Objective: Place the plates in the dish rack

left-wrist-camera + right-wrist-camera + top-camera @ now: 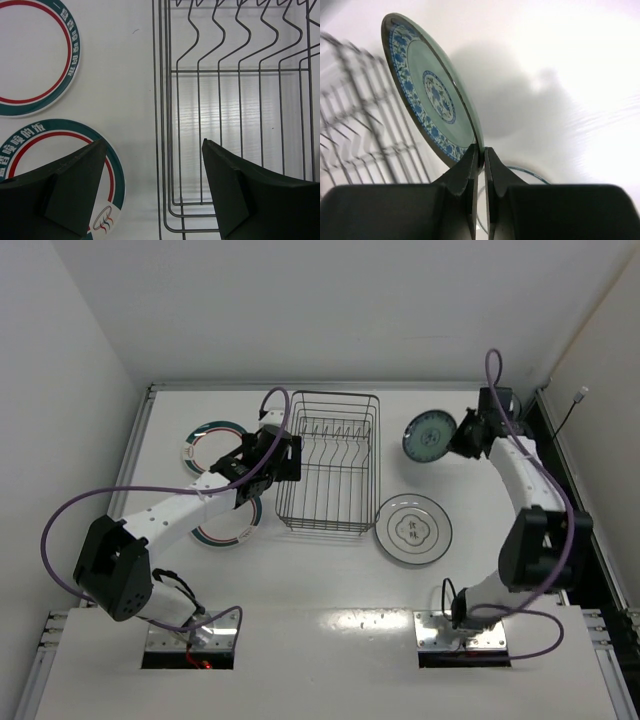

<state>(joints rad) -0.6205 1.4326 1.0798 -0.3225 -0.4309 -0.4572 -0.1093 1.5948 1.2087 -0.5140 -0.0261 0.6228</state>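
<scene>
The white worktop (330,580) is carrying all items but the teal plate. The dish rack (330,462) is standing at its centre, long side running away from the arm bases, divider prongs upright inside. The white-grey plate (413,529) is lying flat just right of the rack's near end. The far ringed plate (215,443) and the near ringed plate (228,525) are lying flat left of the rack, the near one partly under the left arm. The teal plate (432,95) is hanging in the air right of the rack's far end, tilted up on edge. The right end effector (483,150) is pinching its lower rim. The left end effector (154,145) is hovering over the rack's left wall, jaws spread wide, gripping nothing.
</scene>
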